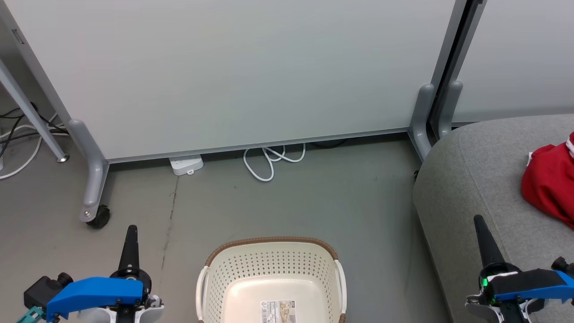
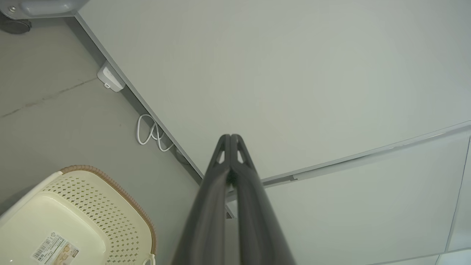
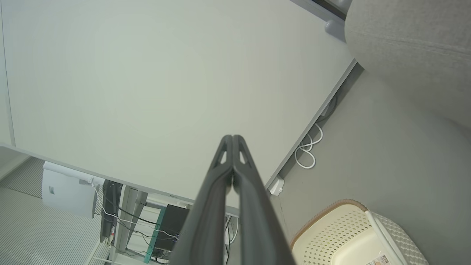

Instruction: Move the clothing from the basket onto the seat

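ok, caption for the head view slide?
Empty basket, red clothing on the grey seat, left fingers and right fingers shut.

Red clothing [image 1: 549, 188] lies bunched on the grey seat [image 1: 475, 170] beyond the right tool [image 1: 479, 220]; the cream basket [image 1: 269, 241] stands upright left of it.

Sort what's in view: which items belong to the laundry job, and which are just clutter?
Job:
- basket, visible part empty
- red clothing, lying on the seat
- seat

Clutter:
- white cable on the floor
- power strip
- partition
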Tool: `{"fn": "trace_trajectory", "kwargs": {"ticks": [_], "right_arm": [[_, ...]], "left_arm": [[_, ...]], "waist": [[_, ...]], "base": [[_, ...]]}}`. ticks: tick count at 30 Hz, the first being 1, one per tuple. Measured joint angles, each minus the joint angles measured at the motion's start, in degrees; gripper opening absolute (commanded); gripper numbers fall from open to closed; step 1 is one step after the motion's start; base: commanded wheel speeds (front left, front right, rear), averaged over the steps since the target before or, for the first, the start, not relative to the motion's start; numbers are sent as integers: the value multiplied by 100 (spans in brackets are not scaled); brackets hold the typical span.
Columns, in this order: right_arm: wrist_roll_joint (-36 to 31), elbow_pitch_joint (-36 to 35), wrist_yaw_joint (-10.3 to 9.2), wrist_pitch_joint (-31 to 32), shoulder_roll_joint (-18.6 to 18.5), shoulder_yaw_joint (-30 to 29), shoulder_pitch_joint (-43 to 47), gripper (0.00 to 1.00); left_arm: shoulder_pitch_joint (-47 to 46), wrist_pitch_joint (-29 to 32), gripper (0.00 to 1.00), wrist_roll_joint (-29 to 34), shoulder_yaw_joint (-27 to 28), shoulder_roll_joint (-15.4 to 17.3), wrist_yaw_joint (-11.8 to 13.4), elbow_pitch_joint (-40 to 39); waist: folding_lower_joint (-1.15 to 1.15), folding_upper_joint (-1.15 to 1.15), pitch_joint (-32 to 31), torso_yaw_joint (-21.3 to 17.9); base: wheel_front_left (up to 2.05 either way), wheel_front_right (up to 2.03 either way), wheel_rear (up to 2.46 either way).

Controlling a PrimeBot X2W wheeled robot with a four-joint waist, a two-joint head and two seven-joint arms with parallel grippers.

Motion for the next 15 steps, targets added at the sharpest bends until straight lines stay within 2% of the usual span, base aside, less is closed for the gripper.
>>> {"fn": "trace_trajectory", "kwargs": {"ticks": [15], "right_arm": [[792, -5, 0, 202, 15, -47, -55, 0]], "left_arm": [[-83, 205, 0, -770, 101, 1, -45, -3]], "waist": [[0, 0, 17, -56]], "base": [[0, 0, 0]]}}
